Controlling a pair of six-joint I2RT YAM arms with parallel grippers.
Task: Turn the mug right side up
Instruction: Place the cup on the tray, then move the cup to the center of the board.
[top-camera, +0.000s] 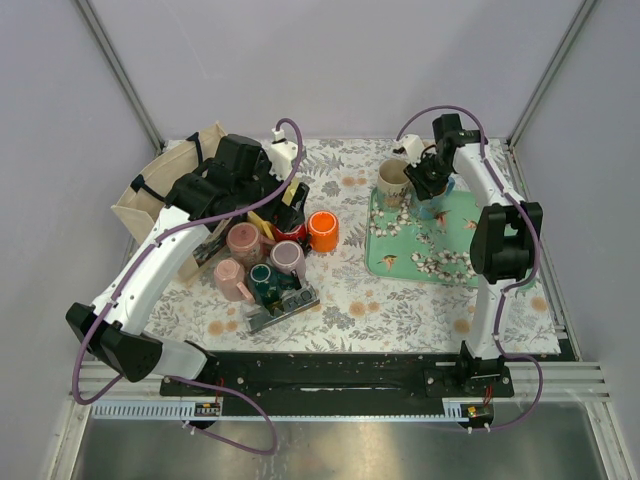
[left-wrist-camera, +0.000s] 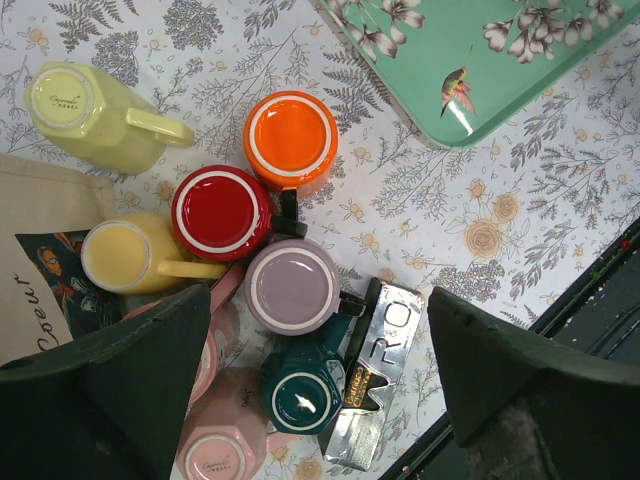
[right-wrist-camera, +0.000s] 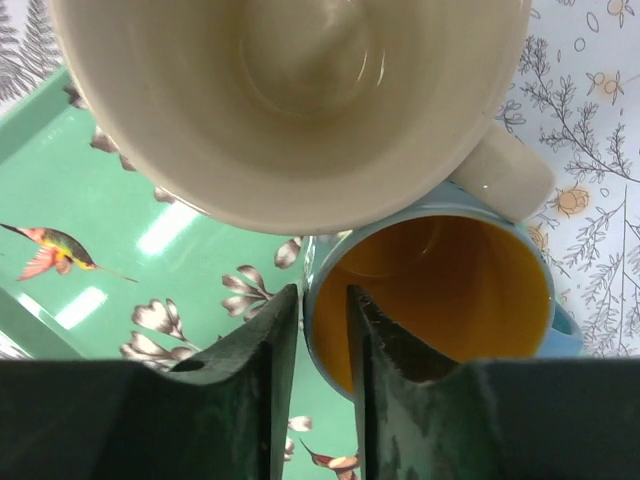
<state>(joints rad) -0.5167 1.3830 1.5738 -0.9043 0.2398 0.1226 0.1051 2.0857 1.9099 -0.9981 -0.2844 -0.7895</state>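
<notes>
Found blue mug (right-wrist-camera: 440, 290) mouth-up on tray (right-wrist-camera: 90, 200), touching cream mug (right-wrist-camera: 290, 100), rim wall between fingers of narrow, opening R gripper (right-wrist-camera: 322, 310) directly above; L gripper (left-wrist-camera: 320, 295) wide, empty, well apart over upside-down mugs (left-wrist-camera: 290, 135), so R arm nearer.

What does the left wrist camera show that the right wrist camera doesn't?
Only the left wrist: a cluster of bottom-up mugs, orange, red, lilac and dark green, plus a foil packet and the open left pincer. Only the right wrist: a cream mug and a blue mug, both mouth-up, with the right pincer astride the blue one's rim. Both: the green tray and the floral tablecloth.
</notes>
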